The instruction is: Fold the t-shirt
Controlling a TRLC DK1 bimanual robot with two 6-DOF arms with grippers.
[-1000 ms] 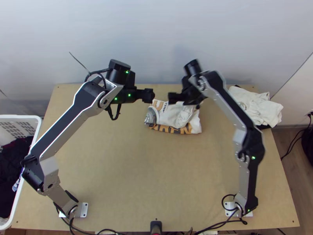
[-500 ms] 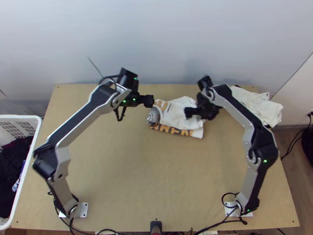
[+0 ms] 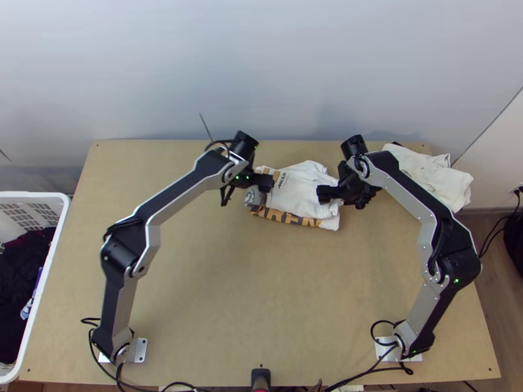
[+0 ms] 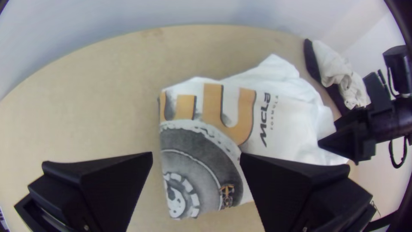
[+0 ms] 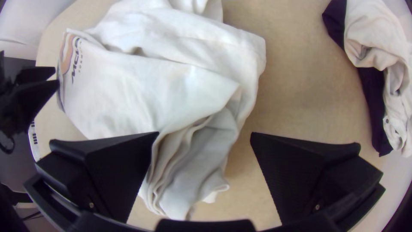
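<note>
A white T-shirt (image 3: 294, 189) with orange and grey print lay folded into a rumpled bundle at the upper centre of the frame, near the far edge of a light wooden tabletop (image 3: 216, 281). From the upper centre, the left end effector (image 3: 267, 183) stood over the printed end, its fingers wide apart in the left wrist view. The right end effector (image 3: 325, 193) stood at the shirt's plainer, creased end, also spread wide in its own wrist view, where loosely gathered layers showed between and partly behind its fingers. At the upper right of the frame, a crumpled heap of off-white and dark cloth (image 3: 431, 179) rested at the tabletop's corner. A white laundry basket (image 3: 63, 225) holding dark clothes (image 3: 23, 274) stood along the left edge.
</note>
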